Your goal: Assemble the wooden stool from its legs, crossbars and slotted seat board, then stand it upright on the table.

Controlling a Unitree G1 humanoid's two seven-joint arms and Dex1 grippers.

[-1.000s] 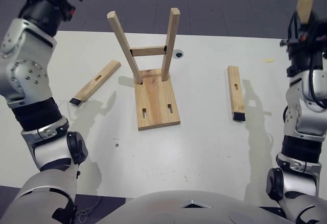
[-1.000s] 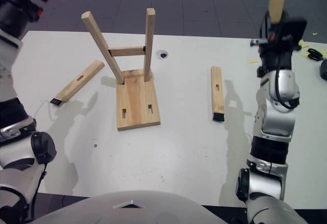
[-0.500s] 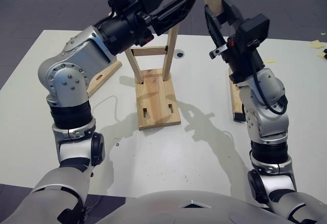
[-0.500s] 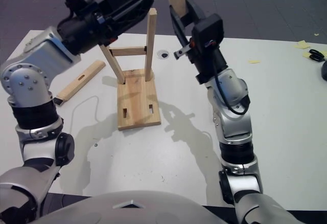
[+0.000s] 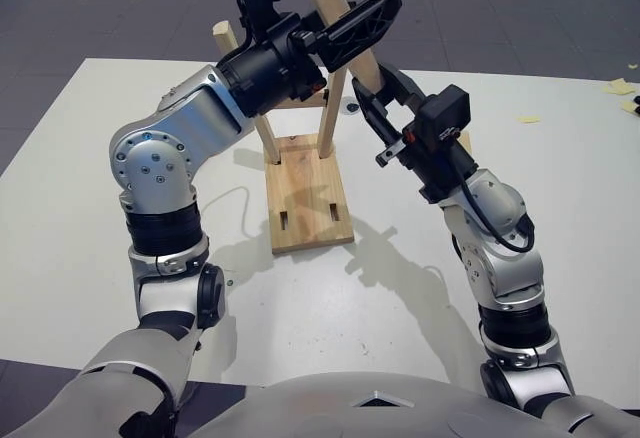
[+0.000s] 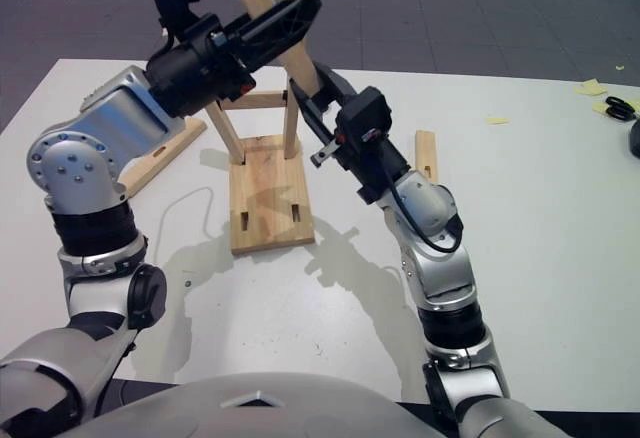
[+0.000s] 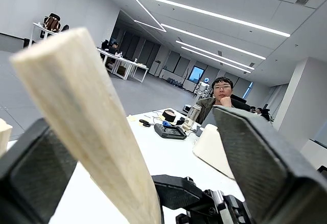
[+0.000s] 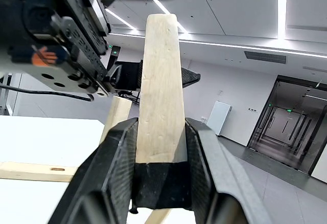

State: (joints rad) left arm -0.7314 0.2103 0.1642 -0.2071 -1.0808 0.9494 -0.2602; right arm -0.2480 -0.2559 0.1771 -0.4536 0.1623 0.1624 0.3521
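The slotted seat board [image 5: 310, 198] lies flat on the counter [image 5: 70, 178] with two legs [image 5: 330, 123] standing in its far slots, joined by a crossbar [image 6: 258, 100]; its two near slots are empty. Above and just beside the tops of those legs, a further wooden piece [image 8: 159, 91] is held tilted in the air. Whether it is a leg or a crossbar cannot be told. The right tool [image 8: 161, 132] is clamped firmly around its lower end. The left tool [image 7: 133, 147] stands wide apart, its fingers straddling the upper part of the piece with a gap on each side, gripping nothing. The main hazard looks like a botched handover. If the right tool lets go before the left has closed squarely on the wood, the piece would likely drop onto the half-built frame and knock the legs out of their slots. A skewed pinch by the left tool could also twist the piece out of line. Both forearms crowd the standing legs, so a small sideways swing could tip the frame or push the board across the counter. Two loose legs, one [image 6: 160, 153] to the left and one [image 6: 427, 158] to the right, lie near enough that a sliding board might shove them.
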